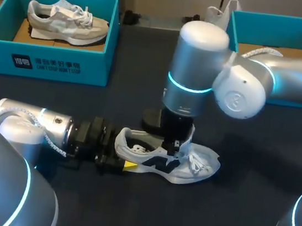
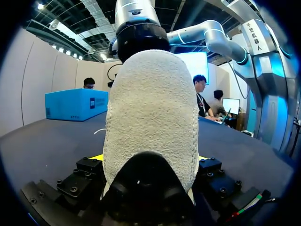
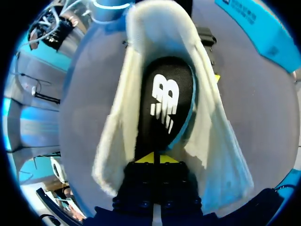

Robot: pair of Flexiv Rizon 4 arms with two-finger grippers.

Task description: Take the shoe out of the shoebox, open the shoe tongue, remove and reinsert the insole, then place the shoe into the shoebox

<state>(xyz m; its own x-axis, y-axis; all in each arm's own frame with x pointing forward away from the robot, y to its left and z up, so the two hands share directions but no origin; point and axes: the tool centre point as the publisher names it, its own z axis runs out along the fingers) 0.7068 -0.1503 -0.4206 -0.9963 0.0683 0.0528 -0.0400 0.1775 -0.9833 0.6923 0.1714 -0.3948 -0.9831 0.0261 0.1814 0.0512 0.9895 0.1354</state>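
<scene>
Progress: shoe [image 1: 167, 160] out, around the table's [image 1: 249, 215] middle; insole [image 3: 164, 103] step seemingly in hand; reboxing left | left claw [image 1: 125, 161] pinches the heel | right claw [image 3: 154, 159] pressed together at the insole's fore end | far-left box [image 1: 46, 60] holds another shoe [image 1: 68, 21] | far-right box [image 1: 280, 21] shows a bare floor, part hidden

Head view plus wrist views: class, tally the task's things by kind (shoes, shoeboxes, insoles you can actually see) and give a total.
Shoes: 2 (boxed shoe, shoe on the table)
Shoeboxes: 2 (left shoebox, right shoebox)
Insoles in sight: 1 (insole, inside the shoe on the table)
Total: 5
</scene>
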